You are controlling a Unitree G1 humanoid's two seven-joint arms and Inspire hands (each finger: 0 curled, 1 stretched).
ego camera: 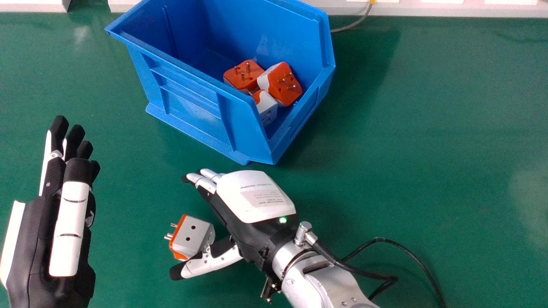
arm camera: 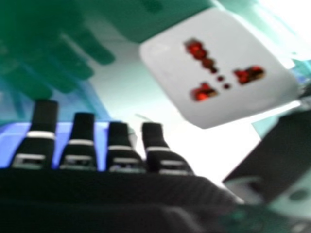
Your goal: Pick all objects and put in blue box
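The left hand (ego camera: 38, 239) stood open at the far left, fingers straight. Next came a white-and-orange plug adapter (ego camera: 192, 237), held at the right hand's thumb, then, beyond it, the blue box (ego camera: 188, 100) with three adapters (ego camera: 282, 87) inside. The right hand (ego camera: 254, 199) was open, its fingers extended toward the left.

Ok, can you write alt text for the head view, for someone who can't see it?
The robot's open right hand has an orange-and-white plug adapter by its thumb, near a blue bin holding three similar adapters on a green table. The open left hand is at the view's left.
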